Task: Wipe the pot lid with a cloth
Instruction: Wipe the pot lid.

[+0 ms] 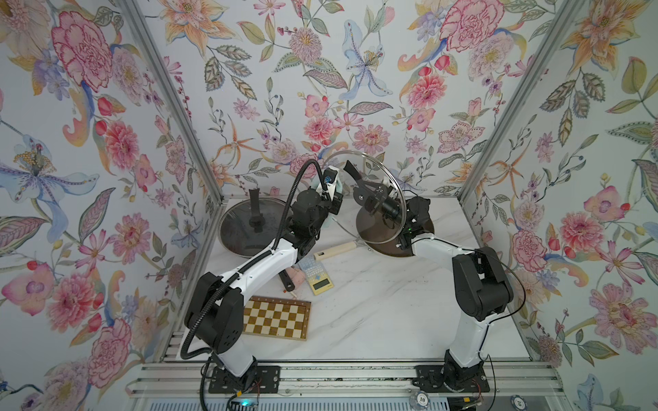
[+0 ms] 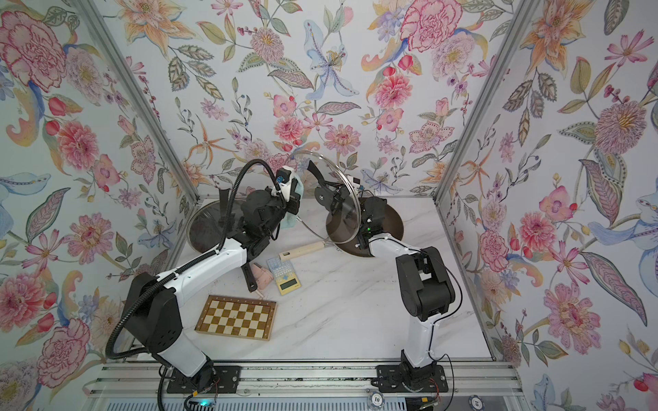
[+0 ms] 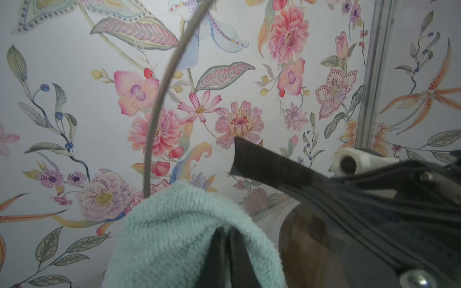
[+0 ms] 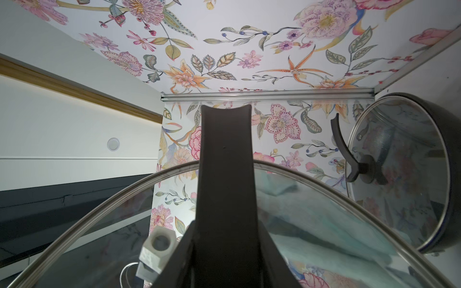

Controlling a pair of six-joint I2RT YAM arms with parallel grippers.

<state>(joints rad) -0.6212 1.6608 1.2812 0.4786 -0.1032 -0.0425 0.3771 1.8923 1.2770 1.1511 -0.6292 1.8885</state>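
Observation:
The glass pot lid (image 1: 381,170) (image 2: 343,178) stands tilted on edge in the air at the back middle. My right gripper (image 1: 370,195) (image 2: 333,195) (image 4: 225,239) is shut on its black handle (image 4: 224,162) (image 3: 262,164). My left gripper (image 1: 335,197) (image 2: 292,199) (image 3: 225,233) sits just left of the lid, shut on the mint-teal cloth (image 3: 174,224) (image 1: 340,185) (image 2: 299,187). The cloth (image 4: 311,224) shows through the glass in the right wrist view. I cannot tell whether it touches the lid, whose rim (image 3: 159,104) arcs over it.
A second glass lid (image 1: 249,227) (image 4: 399,174) rests on a dark pan at the back left. A brown pan (image 1: 377,236) with a beige handle (image 1: 334,251) lies under the raised lid. A yellow calculator (image 1: 318,275), a small pink item (image 1: 298,275) and a chessboard (image 1: 276,316) lie mid-table.

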